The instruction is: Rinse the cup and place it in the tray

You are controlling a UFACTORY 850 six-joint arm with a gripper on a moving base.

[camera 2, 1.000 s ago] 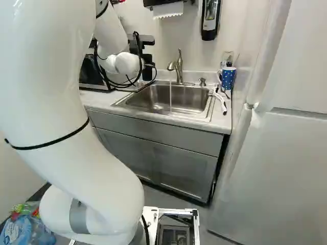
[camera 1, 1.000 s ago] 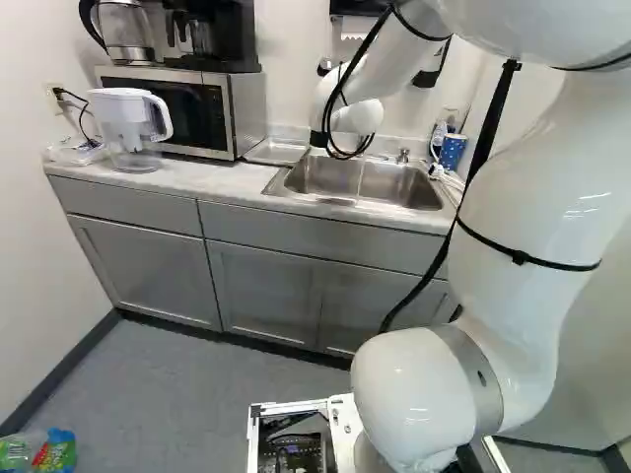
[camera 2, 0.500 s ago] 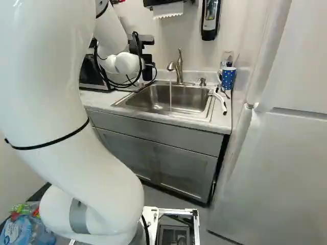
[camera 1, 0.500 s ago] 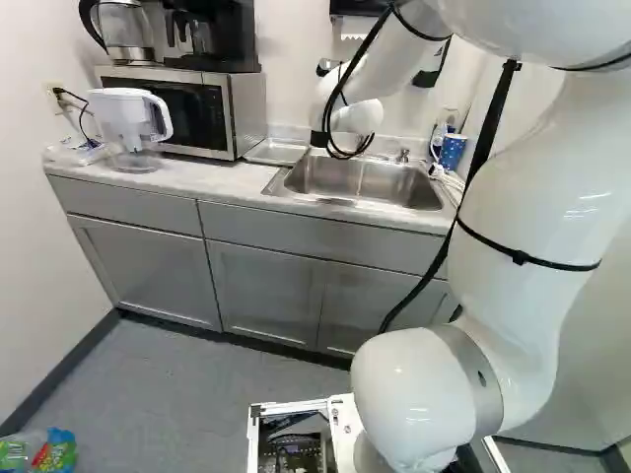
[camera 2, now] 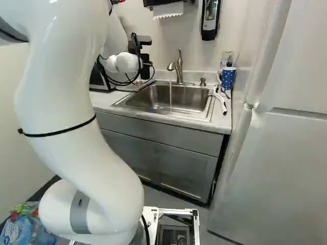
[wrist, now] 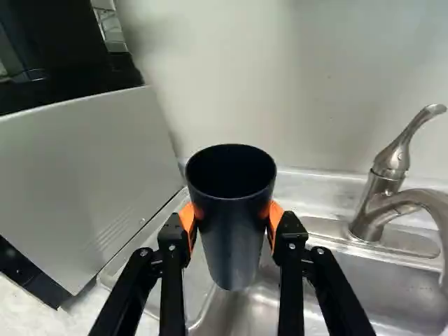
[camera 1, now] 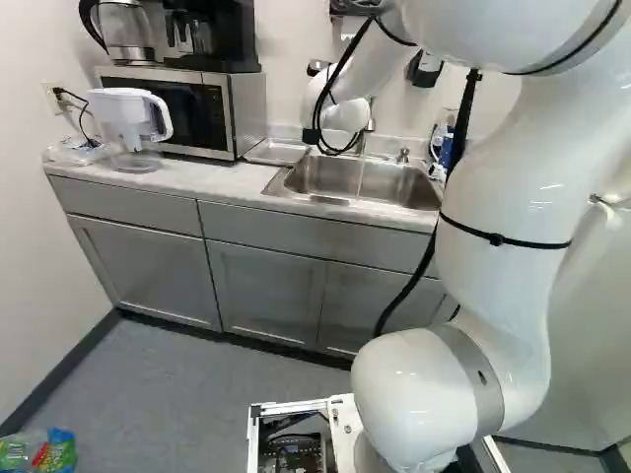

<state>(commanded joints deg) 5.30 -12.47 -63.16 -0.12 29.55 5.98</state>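
Cup clasped between the fingers — wrist view alone shows its dark mouth.

The counter carries a microwave, pitcher, tray and spotted mug.

L base view: micro on tabletop, kettle & coffee mkr atop it; pitcher in front of its L end. Tray btwn micro & sink. R base view: faucet behind basin, mug R of it nr back wall, cabs under, fridge far R.
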